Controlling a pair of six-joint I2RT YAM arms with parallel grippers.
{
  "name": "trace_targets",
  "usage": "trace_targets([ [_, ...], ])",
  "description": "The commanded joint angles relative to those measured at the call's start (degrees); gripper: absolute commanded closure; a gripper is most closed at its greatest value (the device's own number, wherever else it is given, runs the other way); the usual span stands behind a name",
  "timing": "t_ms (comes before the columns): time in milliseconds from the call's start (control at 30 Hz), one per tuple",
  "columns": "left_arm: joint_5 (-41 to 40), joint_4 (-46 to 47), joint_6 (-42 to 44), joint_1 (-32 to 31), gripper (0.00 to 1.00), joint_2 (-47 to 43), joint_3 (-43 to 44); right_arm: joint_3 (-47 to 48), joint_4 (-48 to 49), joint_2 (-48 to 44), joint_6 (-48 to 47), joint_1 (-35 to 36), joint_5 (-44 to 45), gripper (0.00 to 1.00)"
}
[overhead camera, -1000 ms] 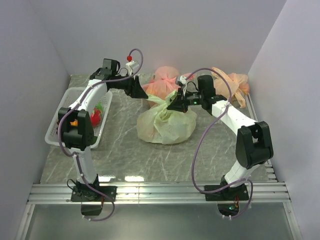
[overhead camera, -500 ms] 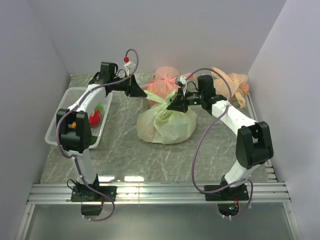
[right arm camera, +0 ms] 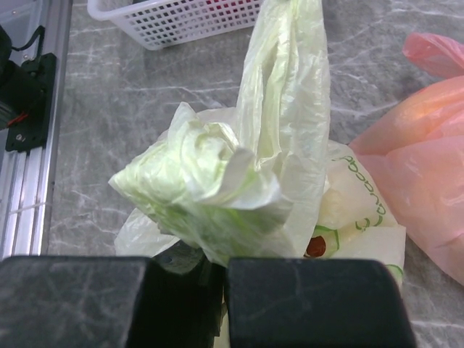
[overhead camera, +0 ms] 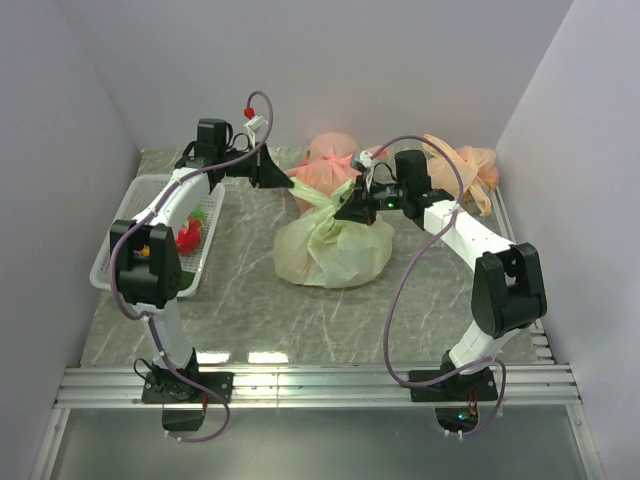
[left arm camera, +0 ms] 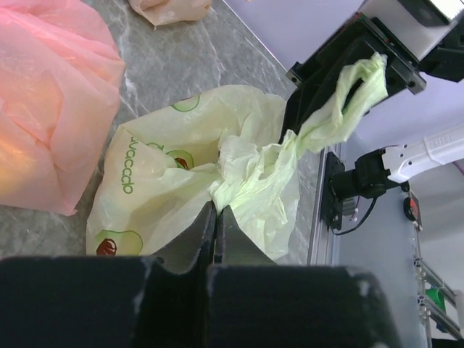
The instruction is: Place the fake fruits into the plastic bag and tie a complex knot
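The pale-green plastic bag [overhead camera: 330,250] sits bulging in the middle of the table, and its contents are hidden. My left gripper [overhead camera: 285,180] is up-left of it, shut on one crumpled handle [left arm camera: 246,174] at its tips [left arm camera: 216,212]. My right gripper [overhead camera: 348,208] hovers over the bag's top, shut on the other handle, which is bunched [right arm camera: 217,181] just ahead of its fingers [right arm camera: 210,267]. The two handles meet in a twist [left arm camera: 217,168]. I cannot tell whether that is a knot. A red fake fruit [overhead camera: 187,236] and a green one [overhead camera: 203,214] lie in the basket.
A white mesh basket [overhead camera: 120,250] stands at the left edge. A knotted pink bag [overhead camera: 328,165] sits just behind the green bag, near both grippers. An orange-tan bag [overhead camera: 465,165] lies at the back right. Walls close in on three sides.
My left gripper went from open to shut at the green handle and drew slightly back and left. The right arm and the bag's body stayed put.
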Motion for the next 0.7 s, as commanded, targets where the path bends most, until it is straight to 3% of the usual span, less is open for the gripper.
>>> trace_targets([
  [0, 3.3, 0.9, 3.5, 0.1, 1.0, -4.7, 1.5, 2.4, 1.6, -1.6, 4.2, -0.1, 2.5, 1.0],
  [33, 3.7, -0.3, 5.4, -0.2, 1.0, -6.5, 1.3, 3.0, 1.4, -0.4, 5.7, -0.1, 3.3, 1.0],
  [67, 3.7, -3.2, 13.4, -0.5, 1.0, -7.4, 1.7, 3.9, 2.0, 0.1, 8.2, -0.1, 6.0, 1.0],
  [100, 3.4, -11.0, 18.5, -2.1, 1.0, -8.2, 2.1, 4.3, 3.3, 1.2, 14.1, 0.1, 7.1, 1.0],
  [133, 1.4, -16.5, 23.9, -3.2, 1.0, -9.4, 3.0, 4.9, 3.1, 1.8, 16.4, -0.1, 7.9, 1.0],
  [167, 0.1, -25.0, 34.6, -5.6, 1.0, -9.8, 3.3, 6.2, 3.1, 2.3, 22.0, 0.2, 10.3, 1.0],
  [233, -7.9, -28.3, 39.9, -8.4, 1.0, -10.7, 1.8, 7.1, 3.6, 3.7, 27.0, 0.3, 11.7, 1.0],
  [300, -14.0, -28.9, 38.8, -12.3, 1.0, -10.0, 1.0, 7.2, 4.5, 4.0, 32.3, 0.5, 15.3, 1.0],
  [400, -13.0, -29.9, 38.0, -14.6, 1.0, -8.5, 1.4, 5.3, 5.4, 2.7, 35.6, 1.0, 20.3, 1.0],
  [533, -17.5, -21.2, 30.8, -19.3, 1.0, -8.0, -4.0, 2.3, 6.2, 0.6, 41.2, 1.2, 24.6, 1.0],
  [667, -31.2, -7.3, 22.5, -24.7, 1.0, -7.1, -10.7, 0.3, 9.6, -1.9, 49.5, 1.2, 26.8, 1.0],
])
